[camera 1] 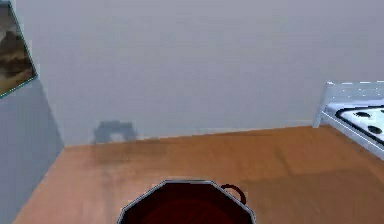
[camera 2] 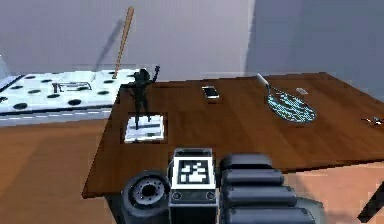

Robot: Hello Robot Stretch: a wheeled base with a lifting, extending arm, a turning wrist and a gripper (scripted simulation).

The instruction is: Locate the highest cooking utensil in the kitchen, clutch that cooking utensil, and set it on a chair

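Note:
A tennis racket lies on the dark wooden table (camera 2: pixel 230 140), toward the arm side view's right, with its handle pointing away. At that view's bottom edge sit a white marked square and the gripper's dark body (camera 2: pixel 146 196), low in front of the table's near edge. Its far end cannot be made out, so I cannot tell whether it holds anything.
On the table stand a dark figurine (camera 2: pixel 141 100) on a white base and a small flat object (camera 2: pixel 210 92). A long wooden stick (camera 2: pixel 123 45) leans on the wall. A white dotted bed (camera 2: pixel 55 92) (camera 1: pixel 358 118) stands beside the table. The forward view has wooden floor, a bare wall and a painting (camera 1: pixel 14 52).

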